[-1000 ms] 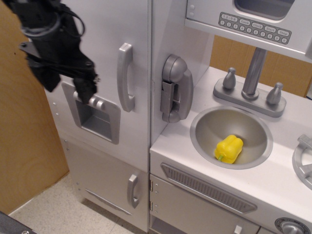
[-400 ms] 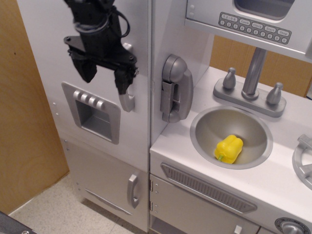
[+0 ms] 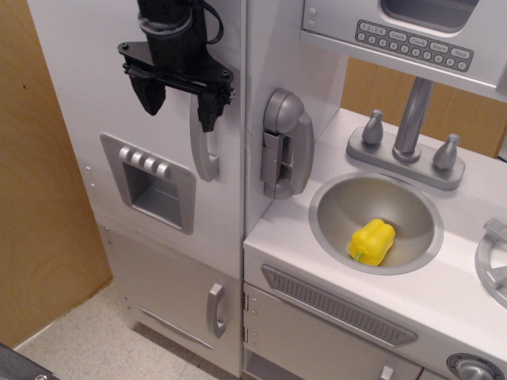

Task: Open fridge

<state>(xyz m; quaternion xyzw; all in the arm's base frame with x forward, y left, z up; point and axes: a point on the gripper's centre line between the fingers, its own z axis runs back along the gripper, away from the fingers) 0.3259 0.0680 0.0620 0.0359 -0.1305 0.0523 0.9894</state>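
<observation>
Fridge (image 3: 119,95) at left of toy kitchen, big door shut; curved handle (image 3: 203,150) near its right edge. Gripper (image 3: 180,99) spread wide, nothing held — right finger over handle top. Approach step judged in hand; next, handle to be straddled, clamped, pulled outward.

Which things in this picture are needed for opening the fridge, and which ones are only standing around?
Needed:
- fridge, door shut
- curved door handle
- gripper, open, at the handle's top

Only around:
- yellow pepper in the sink
- toy phone
- faucet
- microwave keypad
- lower door
</observation>
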